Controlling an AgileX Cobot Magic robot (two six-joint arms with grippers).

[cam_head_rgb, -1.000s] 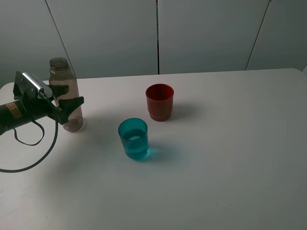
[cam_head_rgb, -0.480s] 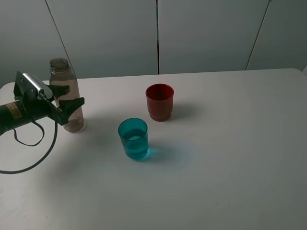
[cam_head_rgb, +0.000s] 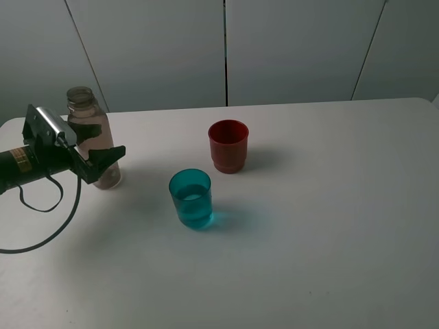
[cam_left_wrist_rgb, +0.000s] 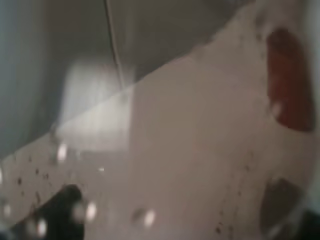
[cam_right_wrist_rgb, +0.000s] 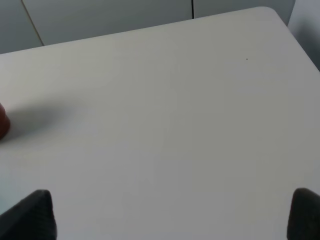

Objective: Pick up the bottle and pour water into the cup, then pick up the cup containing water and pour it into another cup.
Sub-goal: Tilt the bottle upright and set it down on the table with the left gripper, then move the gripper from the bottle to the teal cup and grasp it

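Note:
The smoky-grey bottle (cam_head_rgb: pixel 87 116) stands at the table's far left, leaning slightly left, with its base on the table. My left gripper (cam_head_rgb: pixel 110 156) is open around its lower half; one dark finger (cam_head_rgb: pixel 113 153) shows in front. The left wrist view is filled by the blurred bottle wall (cam_left_wrist_rgb: pixel 165 150). The teal-blue cup (cam_head_rgb: pixel 191 199) holds some water and stands right of the bottle. The dark red cup (cam_head_rgb: pixel 228 146) stands behind it and shows at the edge of the right wrist view (cam_right_wrist_rgb: pixel 2 121). My right gripper (cam_right_wrist_rgb: pixel 167 220) is open and empty over bare table.
The white table (cam_head_rgb: pixel 329 205) stretches right of the cups. A black cable (cam_head_rgb: pixel 41 226) loops off my left arm over the table's left edge. Grey wall panels stand behind the table.
The bottle's top has shifted a little left and down, so it now leans. My left gripper's front finger has moved slightly right and down. The cups have not moved.

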